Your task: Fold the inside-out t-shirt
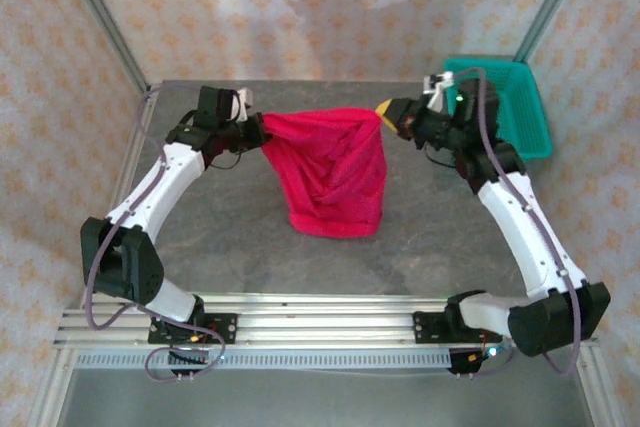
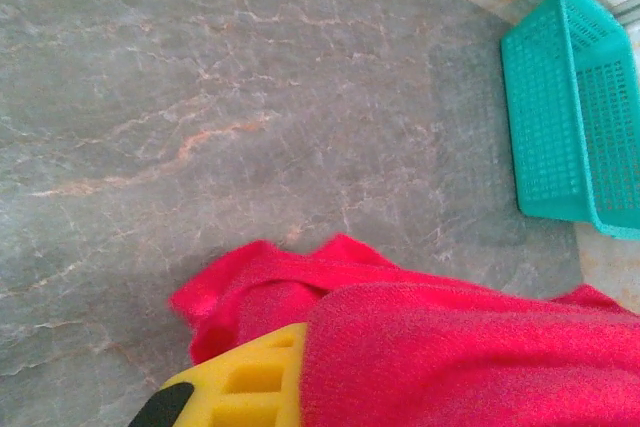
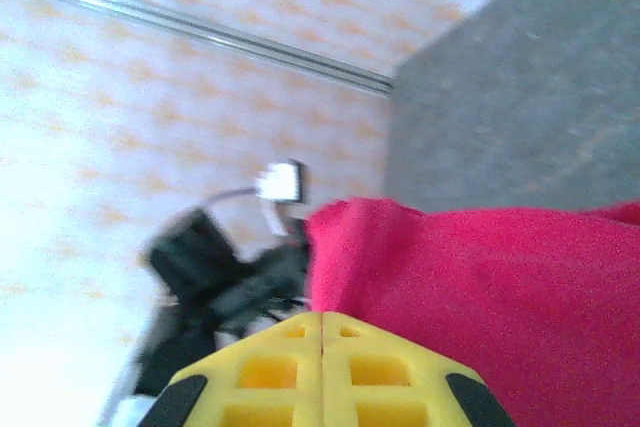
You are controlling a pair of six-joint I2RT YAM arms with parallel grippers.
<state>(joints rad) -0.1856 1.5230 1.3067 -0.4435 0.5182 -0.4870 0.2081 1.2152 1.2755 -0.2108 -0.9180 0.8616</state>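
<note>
Treat the t-shirt point(image 1: 332, 172) as light, limp cloth. It has no stiffness, sags wherever it is unsupported, and bunches rather than slides. You will do best taking hold along a hem or shoulder edge, two points well apart, so the span between them pulls flat.

It hangs over the middle of the counter point(image 1: 240, 247), its top edge stretched between the two arms. The body droops in soft folds, and the lower end looks to be resting on the surface.

Your left end effector point(image 1: 258, 130) is clamped on the shirt's left top corner. In the left wrist view, red cloth covers most of one yellow finger point(image 2: 245, 387).

Your right end effector point(image 1: 384, 110) pinches the right corner. Its yellow fingers point(image 3: 270, 377) are closed flush together, with fabric running off to one side.

The teal basket point(image 1: 510, 107) sits beyond, apart from the shirt.
</note>
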